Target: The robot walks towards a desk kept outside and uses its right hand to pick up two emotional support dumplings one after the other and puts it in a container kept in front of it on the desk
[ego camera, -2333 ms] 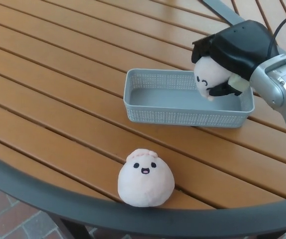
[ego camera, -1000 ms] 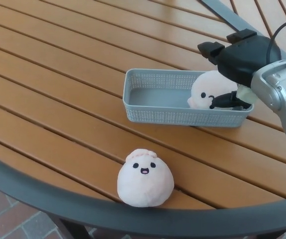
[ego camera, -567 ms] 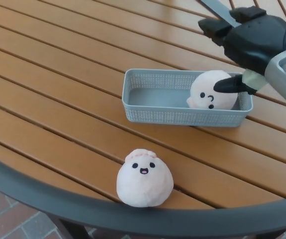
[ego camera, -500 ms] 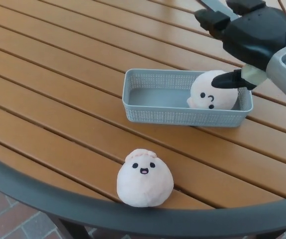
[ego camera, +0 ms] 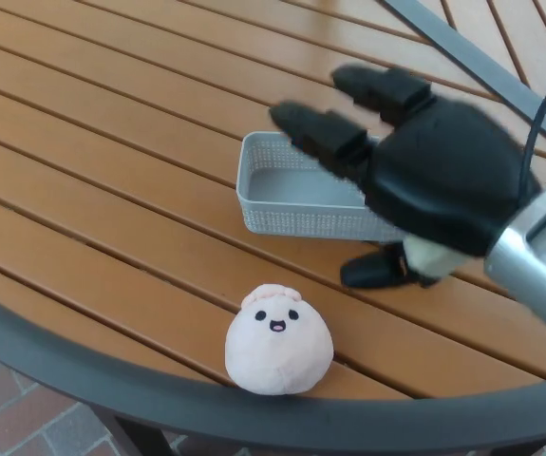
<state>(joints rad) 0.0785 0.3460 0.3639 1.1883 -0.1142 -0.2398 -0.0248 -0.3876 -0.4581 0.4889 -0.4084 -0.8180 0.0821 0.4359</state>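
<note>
I have the right hand [ego camera: 439, 180] spread and empty, fingers apart, hanging over the right end of the grey mesh container [ego camera: 282, 195] and blocking my view of that end. The remaining plush dumpling [ego camera: 278, 339] sits nearer than the container, right at the table's dark rim [ego camera: 83, 375]. My worry is that a clumsy reach nudges it over that rim, since soft round plush rolls easily.

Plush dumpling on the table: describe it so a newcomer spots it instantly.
Start at the slatted wooden table and go to its dark near rim. The plush dumpling sits there, in front of the grey basket. It is the only round, pale pink thing outside the basket, with a smiling face.
</note>
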